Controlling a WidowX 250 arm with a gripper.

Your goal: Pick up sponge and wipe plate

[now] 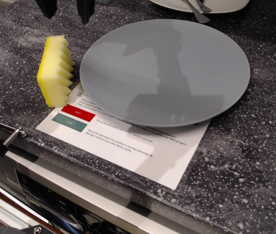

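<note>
The claw (65,9), spread empty, hangs over a speckled dark counter (254,161) beyond the sponge (55,71).

Dark speckled stone counter (254,161) under bright light.
Printed paper sheet (142,146) lying near the front edge; steel appliance panel (55,195) below; white dish (215,5) at far right.

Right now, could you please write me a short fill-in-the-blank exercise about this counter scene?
1. The sponge is bright ____.
2. The round grey plate rests partly on a sheet of ____.
3. The gripper at the top edge holds ____.
4. On the paper, the red label sits above a ____ one.

Missing words: yellow; paper; nothing; green
</note>
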